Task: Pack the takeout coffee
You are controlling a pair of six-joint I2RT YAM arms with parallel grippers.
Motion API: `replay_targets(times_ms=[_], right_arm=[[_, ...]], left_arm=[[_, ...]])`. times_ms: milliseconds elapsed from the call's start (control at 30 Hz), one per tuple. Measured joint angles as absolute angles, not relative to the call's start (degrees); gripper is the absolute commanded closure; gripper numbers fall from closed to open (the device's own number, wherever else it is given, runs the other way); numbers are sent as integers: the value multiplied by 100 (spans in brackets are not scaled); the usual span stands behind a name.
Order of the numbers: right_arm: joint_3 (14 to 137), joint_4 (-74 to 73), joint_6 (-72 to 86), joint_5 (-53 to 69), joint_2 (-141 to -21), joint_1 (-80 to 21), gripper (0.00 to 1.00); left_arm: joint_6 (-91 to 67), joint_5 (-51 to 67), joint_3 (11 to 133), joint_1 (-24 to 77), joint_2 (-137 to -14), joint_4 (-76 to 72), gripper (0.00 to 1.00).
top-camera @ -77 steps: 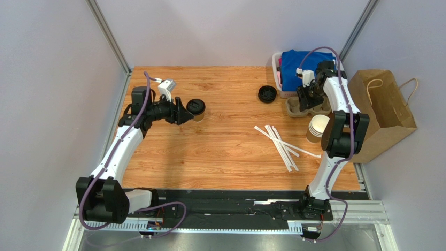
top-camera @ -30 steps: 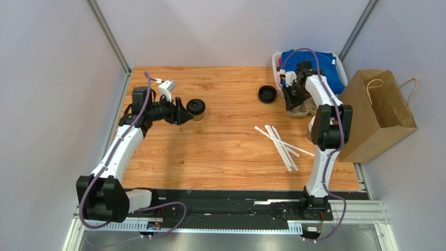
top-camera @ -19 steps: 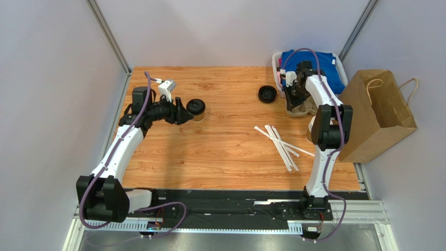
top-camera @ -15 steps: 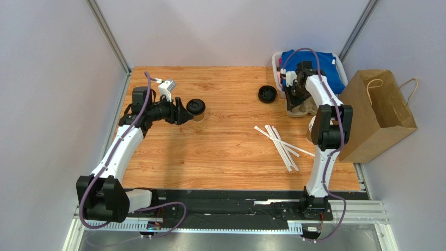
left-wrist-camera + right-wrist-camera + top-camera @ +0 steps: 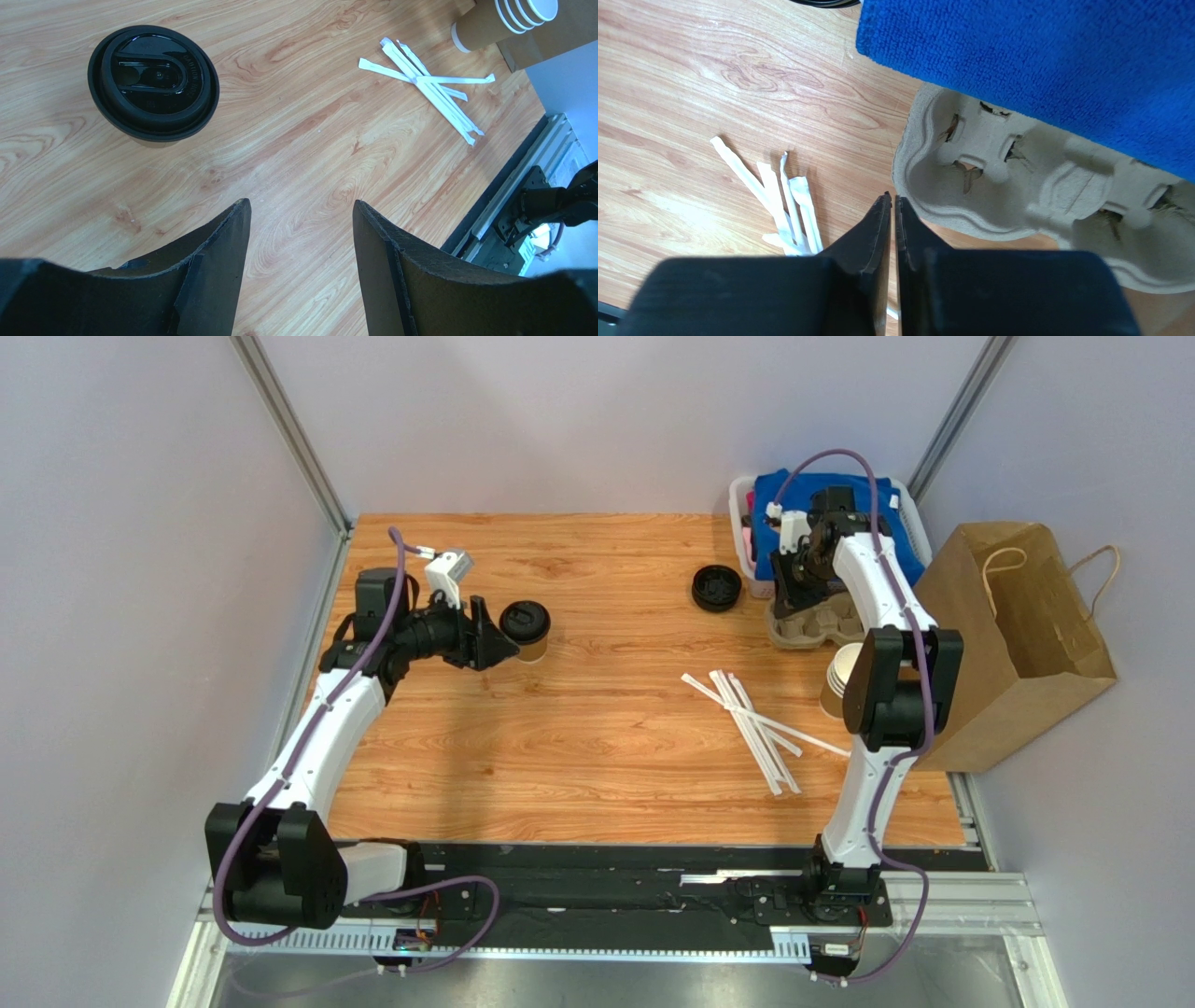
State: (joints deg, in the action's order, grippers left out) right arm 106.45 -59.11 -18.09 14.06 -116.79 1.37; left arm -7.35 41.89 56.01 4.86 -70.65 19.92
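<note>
The takeout coffee (image 5: 526,626), a small paper cup with a round black lid, stands upright on the wooden table at the left; it also shows in the left wrist view (image 5: 153,82). My left gripper (image 5: 490,639) is open and empty just left of the cup, with only bare wood between its fingers (image 5: 298,204). My right gripper (image 5: 801,592) is shut and empty at the far right, its tips (image 5: 893,197) just beside the near-left edge of a grey pulp cup carrier (image 5: 1018,189).
The carrier (image 5: 821,625) lies before a bin of blue cloth (image 5: 842,507). A brown paper bag (image 5: 1024,637) lies at the right edge. A stack of unlidded cups (image 5: 846,679), loose straws (image 5: 751,721) and a loose black lid (image 5: 717,588) are nearby.
My right arm has swung a little to the right and back beside the carrier, gripper now shut. The left arm and the coffee have not moved.
</note>
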Motion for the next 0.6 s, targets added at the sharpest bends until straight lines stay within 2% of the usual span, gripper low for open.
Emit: replay_targets(times_ms=[33,67,600], right_arm=[[10645,-5924,-1782,1404,-11695,137,71],[10645,-5931,-1761,1404,-11703,137,71],[10645,-5924,-1750,1337,-12237,137,81]], left_arm=[[-738,4189,5601,484,-7072,1992,36],[-738,4189,5601,484,-7074,1992,36],[-742,4189,5601,486,-7102,1994,36]])
